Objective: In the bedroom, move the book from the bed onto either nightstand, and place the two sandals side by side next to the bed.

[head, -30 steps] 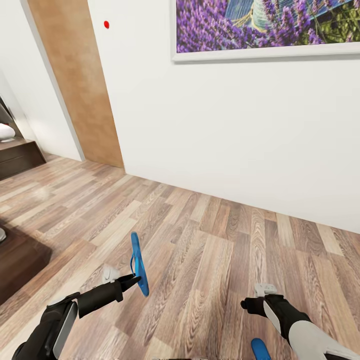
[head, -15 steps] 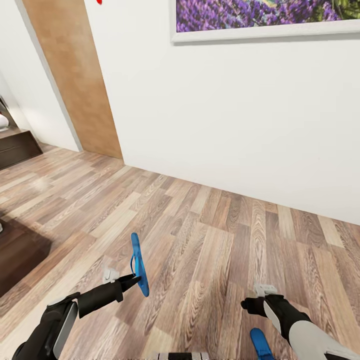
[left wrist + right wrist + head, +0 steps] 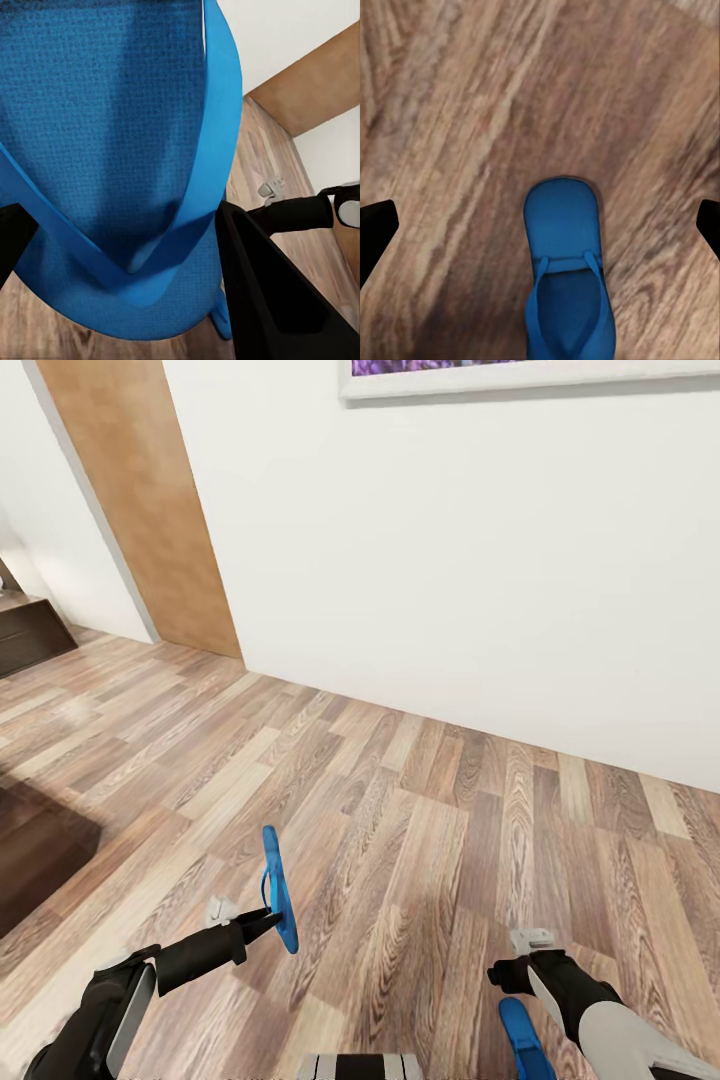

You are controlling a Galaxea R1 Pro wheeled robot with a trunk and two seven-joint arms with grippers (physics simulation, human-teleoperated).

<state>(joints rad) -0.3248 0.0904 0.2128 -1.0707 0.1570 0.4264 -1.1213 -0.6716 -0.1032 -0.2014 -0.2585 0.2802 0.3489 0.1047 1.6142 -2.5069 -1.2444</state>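
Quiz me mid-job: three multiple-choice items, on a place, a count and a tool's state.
1. The loose sandal lies: A on the floor under the right tool; B on a bed; C against a door.
2. Blue sandals in the head view: A one; B two; C three.
3. The left tool is: A open; B shut on the upright sandal; C on the floor.
1 A: it shows flat below the right tool's spread fingers. 2 B: one held, one loose. 3 B: its fingers clamp the sandal.

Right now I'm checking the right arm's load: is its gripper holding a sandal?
No: the right gripper is open, and the blue sandal lies flat on the wood floor between its fingertips.
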